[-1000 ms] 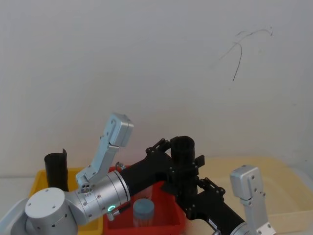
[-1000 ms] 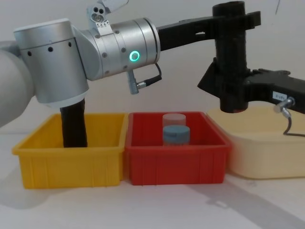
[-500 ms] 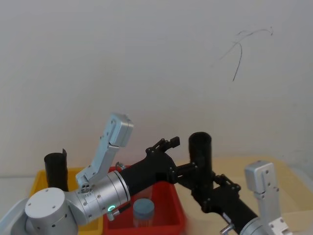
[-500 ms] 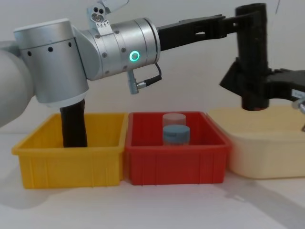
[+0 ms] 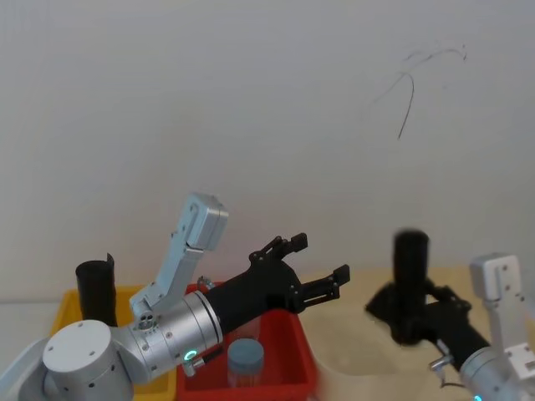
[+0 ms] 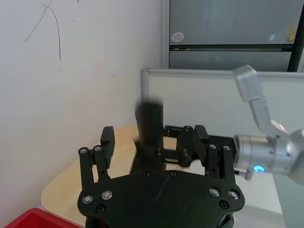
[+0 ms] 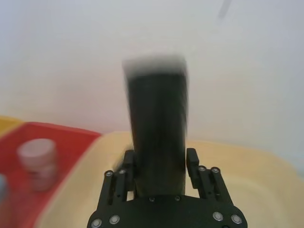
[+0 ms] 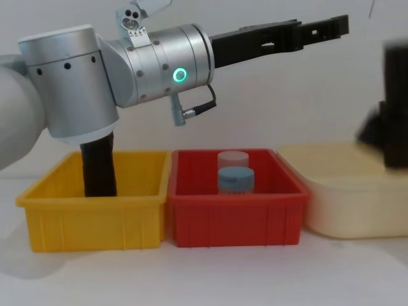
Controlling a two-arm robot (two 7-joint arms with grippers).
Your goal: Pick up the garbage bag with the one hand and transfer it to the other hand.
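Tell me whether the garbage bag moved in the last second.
Yes. In the right gripper, the garbage bag went right, away from the red bin, farther over the cream tub.

A yellow plastic bin [image 8: 95, 223] holding a slim black roll [image 8: 99, 169], a red plastic bin [image 8: 236, 223] with two lidded jars [image 8: 236, 180], and a cream tub [image 8: 344, 213] line the white table [image 8: 204, 277].

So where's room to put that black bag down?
The cream tub under the right claw and its garbage bag looks bare. The yellow bin seems free to the right of its black roll. The red bin is crowded: two jars stand in its middle.
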